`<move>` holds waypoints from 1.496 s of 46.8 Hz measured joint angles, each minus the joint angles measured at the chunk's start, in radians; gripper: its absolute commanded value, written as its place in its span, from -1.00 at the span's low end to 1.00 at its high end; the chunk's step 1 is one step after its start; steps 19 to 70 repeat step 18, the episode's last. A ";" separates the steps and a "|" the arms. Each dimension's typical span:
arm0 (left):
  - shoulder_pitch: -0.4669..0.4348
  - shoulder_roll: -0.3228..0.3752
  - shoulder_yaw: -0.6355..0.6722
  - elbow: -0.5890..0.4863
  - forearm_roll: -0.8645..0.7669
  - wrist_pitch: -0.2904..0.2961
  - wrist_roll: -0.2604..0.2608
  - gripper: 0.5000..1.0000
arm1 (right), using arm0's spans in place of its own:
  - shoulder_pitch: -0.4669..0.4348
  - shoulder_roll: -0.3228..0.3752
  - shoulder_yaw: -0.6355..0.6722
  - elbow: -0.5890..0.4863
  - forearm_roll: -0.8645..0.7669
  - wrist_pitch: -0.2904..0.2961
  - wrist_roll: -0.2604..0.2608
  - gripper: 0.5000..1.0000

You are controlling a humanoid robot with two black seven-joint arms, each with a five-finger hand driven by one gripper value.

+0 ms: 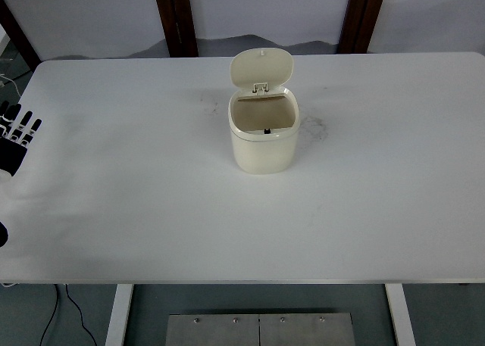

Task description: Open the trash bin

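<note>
A small cream trash bin point(264, 138) stands upright near the middle of the white table point(151, 202). Its lid point(261, 68) is flipped up and leans back on the far side, so the hollow inside shows. My left hand point(15, 138) is at the table's left edge, far from the bin, fingers spread and holding nothing. The right arm does not show.
Two dark wooden posts point(176, 17) rise behind the table's far edge. A faint smudge point(314, 126) marks the tabletop just right of the bin. A cable point(72, 308) hangs under the table at the lower left.
</note>
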 measured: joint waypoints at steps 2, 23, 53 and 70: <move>0.000 -0.003 0.000 0.000 0.000 0.000 -0.001 1.00 | 0.000 0.000 0.000 0.000 -0.001 0.000 -0.002 0.97; -0.001 -0.022 0.000 -0.001 0.000 0.000 -0.002 1.00 | 0.000 0.000 0.000 0.000 -0.006 0.001 -0.002 0.97; -0.001 -0.022 0.000 -0.001 0.000 0.000 -0.002 1.00 | 0.000 0.000 0.000 0.000 -0.006 0.001 -0.002 0.97; -0.001 -0.022 0.000 -0.001 0.000 0.000 -0.002 1.00 | 0.000 0.000 0.000 0.000 -0.006 0.001 -0.002 0.97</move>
